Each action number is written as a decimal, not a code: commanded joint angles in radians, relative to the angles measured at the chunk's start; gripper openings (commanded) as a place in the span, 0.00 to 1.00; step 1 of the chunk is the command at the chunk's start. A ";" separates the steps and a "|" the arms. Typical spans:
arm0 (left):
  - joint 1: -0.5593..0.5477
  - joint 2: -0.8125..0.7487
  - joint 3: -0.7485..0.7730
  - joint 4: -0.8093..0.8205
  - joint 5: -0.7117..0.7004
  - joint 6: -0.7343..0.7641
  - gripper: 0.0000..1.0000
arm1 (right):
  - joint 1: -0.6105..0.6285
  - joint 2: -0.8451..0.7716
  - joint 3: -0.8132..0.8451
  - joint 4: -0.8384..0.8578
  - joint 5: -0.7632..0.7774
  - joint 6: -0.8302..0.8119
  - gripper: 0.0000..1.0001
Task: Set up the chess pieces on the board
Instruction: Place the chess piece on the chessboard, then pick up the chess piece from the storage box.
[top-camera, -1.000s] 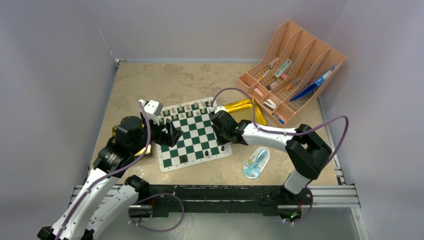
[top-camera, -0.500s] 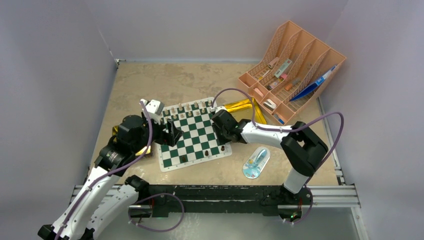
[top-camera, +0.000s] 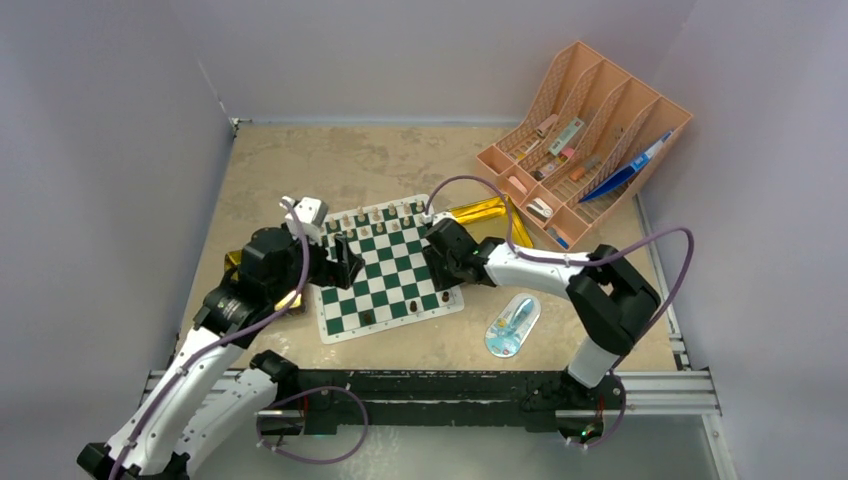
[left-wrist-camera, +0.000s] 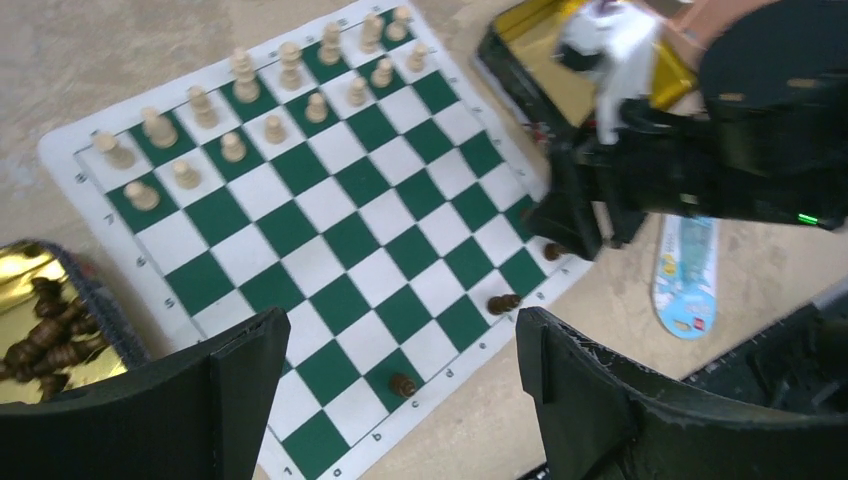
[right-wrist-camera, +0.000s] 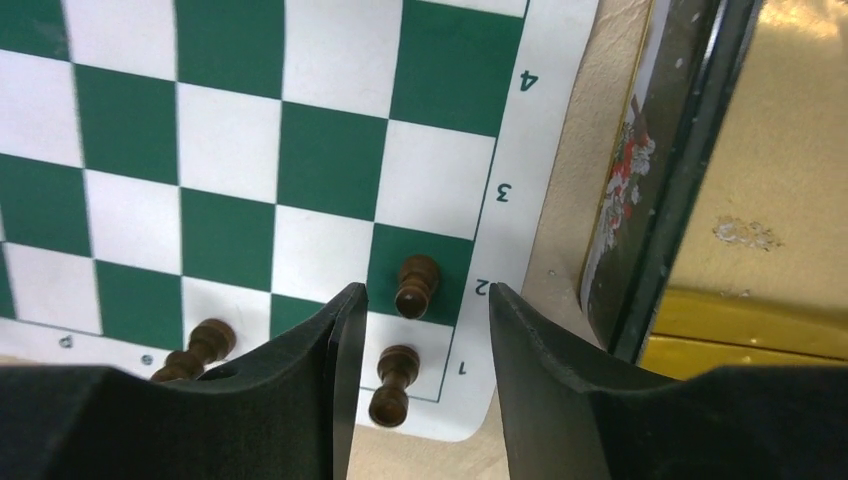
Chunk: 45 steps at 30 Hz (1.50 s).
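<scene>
Releasing dark brown pawn (right-wrist-camera: 416, 283) onto green-and-white checked board (right-wrist-camera: 230, 150), right gripper (right-wrist-camera: 425, 305) and left gripper (left-wrist-camera: 400, 335) both parted; next requiring straight lift.

The board (left-wrist-camera: 330, 230) is a thin, smooth mat with a low sheen, like printed vinyl. The chess pieces (left-wrist-camera: 232, 147) look like turned wood, the light ones matt, the dark ones lightly polished. The tin (right-wrist-camera: 770, 200) is glossy gold metal, scuffed in spots. The desk (top-camera: 330, 160) is matt, mottled beige. The rack (top-camera: 590, 130) is smooth orange plastic. The right hand (right-wrist-camera: 420, 330) has matt black plastic fingers (right-wrist-camera: 570, 400).
</scene>
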 joint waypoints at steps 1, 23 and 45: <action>0.000 0.076 0.027 -0.067 -0.249 -0.124 0.83 | -0.001 -0.111 0.059 -0.014 -0.015 0.004 0.51; 0.302 0.556 0.285 -0.368 -0.520 -0.794 0.71 | -0.001 -0.725 -0.099 0.129 -0.137 0.009 0.50; 0.590 0.734 0.313 -0.501 -0.685 -1.344 0.61 | -0.001 -0.671 0.137 -0.034 -0.194 -0.092 0.48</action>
